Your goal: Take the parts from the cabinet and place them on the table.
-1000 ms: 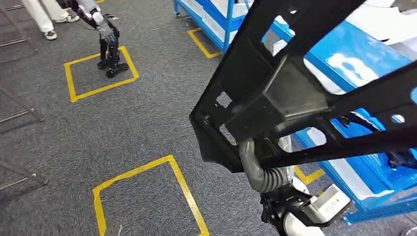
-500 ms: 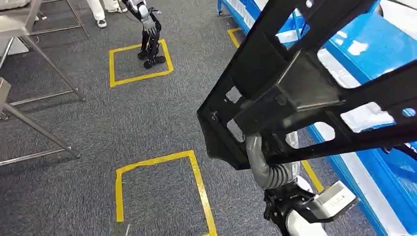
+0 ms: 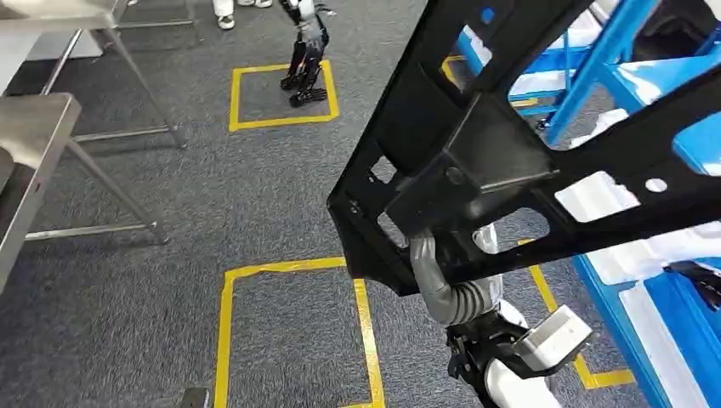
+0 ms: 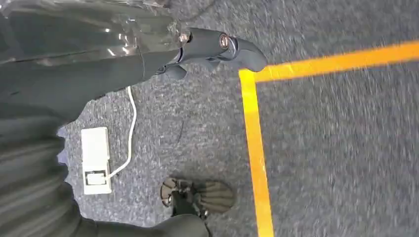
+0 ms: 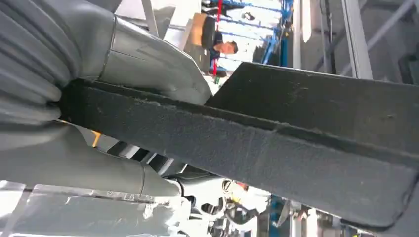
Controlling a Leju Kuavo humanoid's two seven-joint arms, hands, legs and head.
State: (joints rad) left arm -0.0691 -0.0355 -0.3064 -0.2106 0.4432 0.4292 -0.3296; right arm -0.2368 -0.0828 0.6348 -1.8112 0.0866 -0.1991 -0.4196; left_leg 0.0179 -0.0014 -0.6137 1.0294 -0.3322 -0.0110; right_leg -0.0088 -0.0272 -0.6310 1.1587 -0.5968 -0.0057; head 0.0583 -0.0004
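The right hand (image 5: 74,98) grips the large black plastic frame part (image 3: 510,161), fingers wrapped round a bar. The view has swung from the blue cabinet (image 3: 672,280) toward steel tables (image 3: 34,127) (robot turning); left hand's (image 4: 217,47) fingers curl, empty.

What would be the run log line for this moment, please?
phase: carrying | right hand: holds black frame part | left hand: empty, hanging over carpet | table: metal, ahead left

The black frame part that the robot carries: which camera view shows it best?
The head view shows the black frame part best: its bars, cut-outs and overall shape are visible, raised above the carpet. The right wrist view shows one rough black bar close up, gripped by the right hand.
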